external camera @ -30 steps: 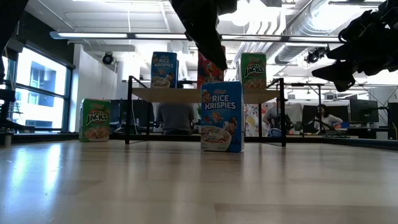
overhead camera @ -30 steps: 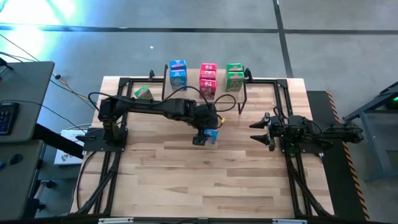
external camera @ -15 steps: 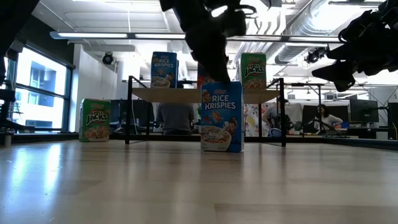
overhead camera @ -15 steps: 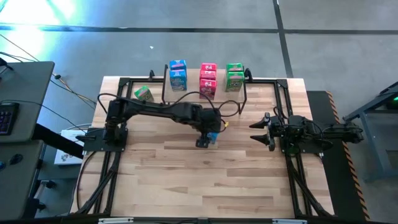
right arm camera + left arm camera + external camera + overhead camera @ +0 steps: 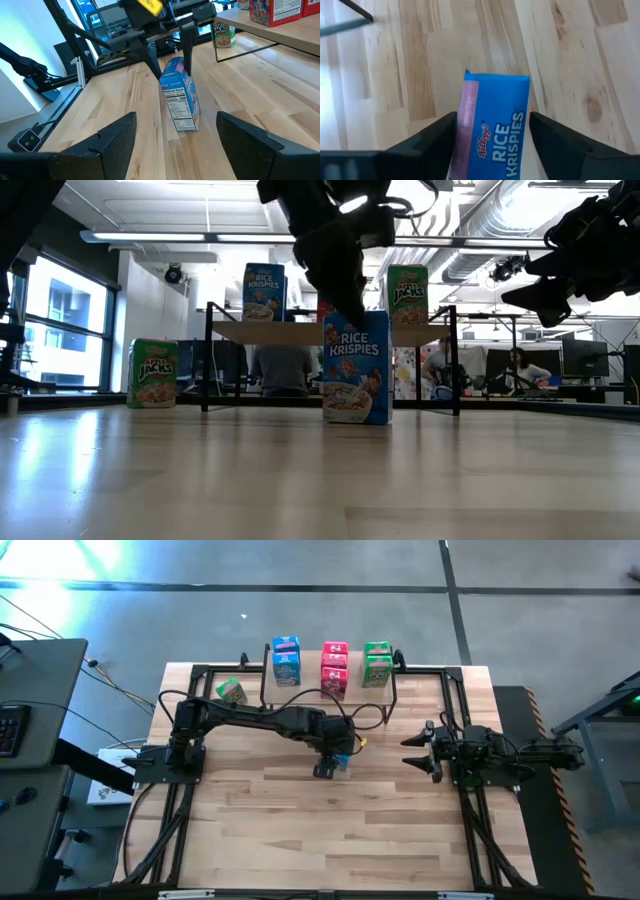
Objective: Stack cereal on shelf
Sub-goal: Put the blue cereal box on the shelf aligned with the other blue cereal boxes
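Currently, left gripper point(image 5: 333, 766) fingers straddle, without clamping, the upright blue cardboard cereal box point(image 5: 356, 367) before the light-wood shelf point(image 5: 300, 332); off-centre closing could topple it.

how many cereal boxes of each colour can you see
blue boxes: 3
pink-red boxes: 2
green boxes: 3
total: 8
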Tool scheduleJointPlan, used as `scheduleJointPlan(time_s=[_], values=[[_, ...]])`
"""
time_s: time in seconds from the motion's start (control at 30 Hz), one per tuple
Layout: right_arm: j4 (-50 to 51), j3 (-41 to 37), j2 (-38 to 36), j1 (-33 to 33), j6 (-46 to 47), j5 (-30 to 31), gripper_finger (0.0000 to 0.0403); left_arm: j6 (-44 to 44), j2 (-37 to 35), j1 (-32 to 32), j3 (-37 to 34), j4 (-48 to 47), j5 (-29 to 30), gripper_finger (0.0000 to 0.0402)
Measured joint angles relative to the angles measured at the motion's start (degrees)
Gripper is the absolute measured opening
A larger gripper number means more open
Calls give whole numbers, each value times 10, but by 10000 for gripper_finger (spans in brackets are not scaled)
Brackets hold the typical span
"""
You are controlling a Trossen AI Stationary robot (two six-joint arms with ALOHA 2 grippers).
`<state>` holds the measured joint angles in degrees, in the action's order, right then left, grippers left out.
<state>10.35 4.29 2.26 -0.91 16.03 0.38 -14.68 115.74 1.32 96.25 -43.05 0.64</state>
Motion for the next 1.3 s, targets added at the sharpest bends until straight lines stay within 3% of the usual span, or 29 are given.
scheduleJointPlan(time_s=[0.37,0.77,1.03,1.3], values=[[0,0,0,0,0,0,267,5,0,-4,-10,-7,0,171],[0,0,0,0,0,0,267,5,-9,-10,-10,-42,-1,135],[0,0,1,0,0,0,267,30,-78,-10,-10,-140,-3,134],[0,0,0,0,0,0,267,30,-169,2,-9,-223,45,134]])
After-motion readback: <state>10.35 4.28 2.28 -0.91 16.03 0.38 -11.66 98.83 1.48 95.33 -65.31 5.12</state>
